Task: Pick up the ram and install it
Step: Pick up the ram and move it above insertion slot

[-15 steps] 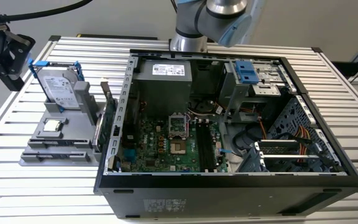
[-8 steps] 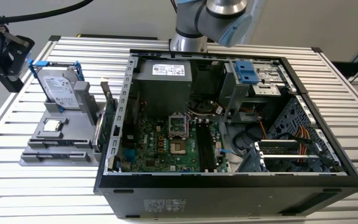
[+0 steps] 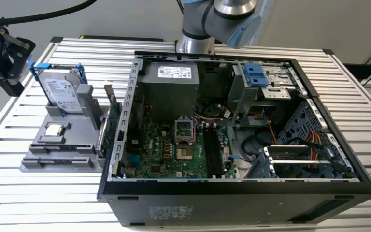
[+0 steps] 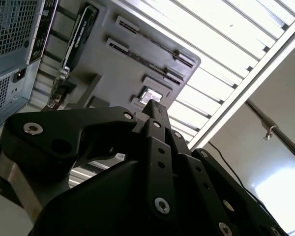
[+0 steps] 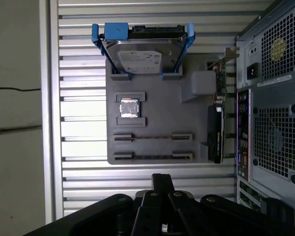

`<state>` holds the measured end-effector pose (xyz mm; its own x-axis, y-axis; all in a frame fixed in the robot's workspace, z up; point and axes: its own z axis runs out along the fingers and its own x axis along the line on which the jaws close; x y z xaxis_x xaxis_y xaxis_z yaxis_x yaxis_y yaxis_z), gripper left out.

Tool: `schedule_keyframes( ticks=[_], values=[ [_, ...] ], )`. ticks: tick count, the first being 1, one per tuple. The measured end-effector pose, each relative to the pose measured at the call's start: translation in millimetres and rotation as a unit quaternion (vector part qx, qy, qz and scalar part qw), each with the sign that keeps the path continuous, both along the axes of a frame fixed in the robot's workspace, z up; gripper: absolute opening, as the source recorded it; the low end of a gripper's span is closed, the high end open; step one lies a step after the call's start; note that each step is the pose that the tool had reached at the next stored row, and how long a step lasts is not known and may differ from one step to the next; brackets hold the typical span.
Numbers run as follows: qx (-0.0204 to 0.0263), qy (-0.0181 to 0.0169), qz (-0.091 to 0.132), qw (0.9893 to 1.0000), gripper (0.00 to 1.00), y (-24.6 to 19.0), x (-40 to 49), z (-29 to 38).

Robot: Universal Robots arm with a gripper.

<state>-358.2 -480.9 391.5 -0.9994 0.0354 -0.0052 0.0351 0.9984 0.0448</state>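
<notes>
In the first wrist view I log the ram (image 5: 152,138) edge-on in a tray (image 5: 157,113) slot. The exterior view adds the open case (image 3: 237,193) beside the tray. Hand (image 5: 162,178) closed, empty, poised high just off the tray's edge.

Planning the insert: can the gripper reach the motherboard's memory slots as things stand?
Likely yes: the case lies open upward and nothing covers the memory slots, though a cable bundle sits close to one end.

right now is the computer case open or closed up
open: in the exterior view no panel covers the case, and the motherboard shows inside
</notes>
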Motion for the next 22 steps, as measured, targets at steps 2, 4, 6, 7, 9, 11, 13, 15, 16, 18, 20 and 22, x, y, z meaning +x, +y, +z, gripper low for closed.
schedule_keyframes(
  ticks=[2, 4, 6, 7, 9, 11, 13, 15, 16, 18, 20, 22],
  values=[
    [0.0000, 0.0000, 0.000, 1.0000, 0.00, 0.0, 0.0, 0.0],
    [0.0000, 0.0000, 0.000, 1.0000, 0.00, -0.1, 0.0, 0.0],
    [0.0000, 0.0000, 0.001, 1.0000, 0.00, -0.1, 0.0, 0.0],
    [0.0000, 0.0000, 0.003, 1.0000, 0.00, -0.1, 0.0, 0.0],
    [0.0000, 0.0000, 0.011, 0.9999, 0.00, -0.1, -0.1, 0.0],
    [0.0000, 0.0000, 0.022, 0.9998, 0.00, -0.1, -0.1, -0.1],
    [-0.0001, 0.0000, 0.034, 0.9994, 0.00, 0.0, -0.1, 0.0],
    [-0.0001, 0.0000, 0.045, 0.9990, 0.00, -0.1, -0.1, 0.0],
    [-0.0001, 0.0000, 0.051, 0.9987, 0.00, -0.1, -0.1, -0.1],
    [-0.0003, 0.0001, 0.062, 0.9981, 0.00, 0.0, -0.1, 0.1],
    [-0.0004, 0.0000, 0.073, 0.9973, 0.00, 0.0, -0.1, 0.0],
    [-0.0005, 0.0000, 0.084, 0.9965, 0.00, 0.0, -0.1, 0.0]
  ],
)
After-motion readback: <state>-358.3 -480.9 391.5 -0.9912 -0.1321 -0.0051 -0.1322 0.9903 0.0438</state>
